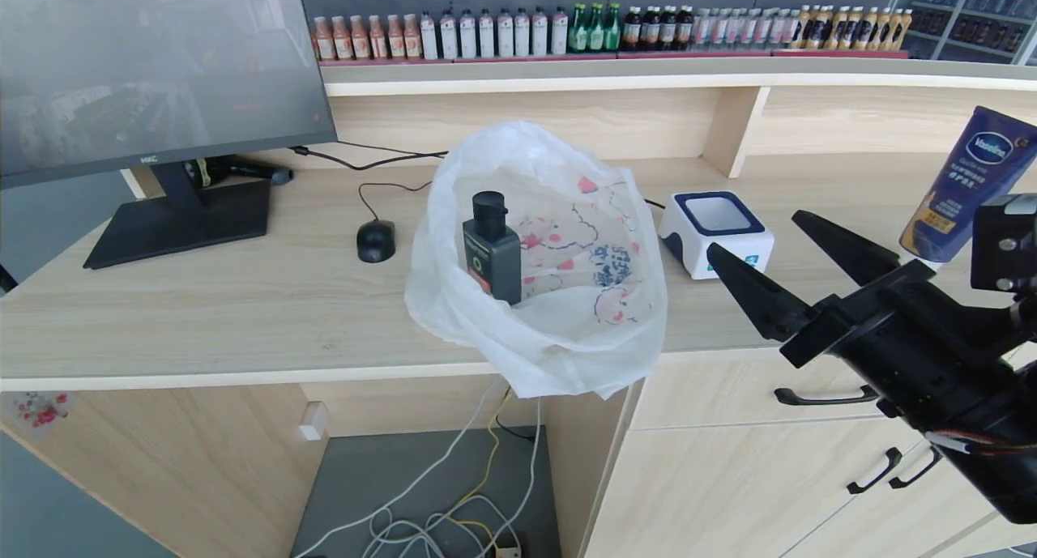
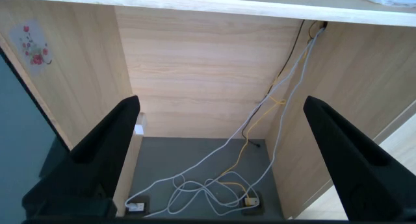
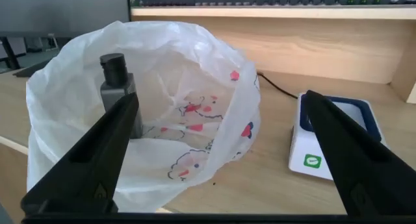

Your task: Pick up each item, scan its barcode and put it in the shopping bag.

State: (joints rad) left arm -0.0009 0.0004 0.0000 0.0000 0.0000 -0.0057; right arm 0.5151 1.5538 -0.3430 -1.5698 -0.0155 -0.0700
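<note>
Right gripper (image 1: 755, 232) nearest, black tapered fingers spread wide, empty, just right of shopping bag (image 1: 567, 331). Bag thin white plastic, crumpled, mouth open; dark grey flat bottle (image 1: 492, 254) upright inside. Boxy white-blue scanner (image 1: 713, 214) right of bag, blue tube (image 1: 968, 185) beyond. Left gripper (image 2: 221, 104) wide, empty, facing loose cables (image 2: 195, 188) below bag.

Bottle (image 1: 491, 246) in bag (image 1: 441, 299), scanner (image 1: 713, 234) right.

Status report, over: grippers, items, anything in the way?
Left gripper open, empty, aimed under counter. Right gripper open, empty, near scanner. Dark bottle in shopping bag; blue tube outside it. Nothing blocking the bag.
</note>
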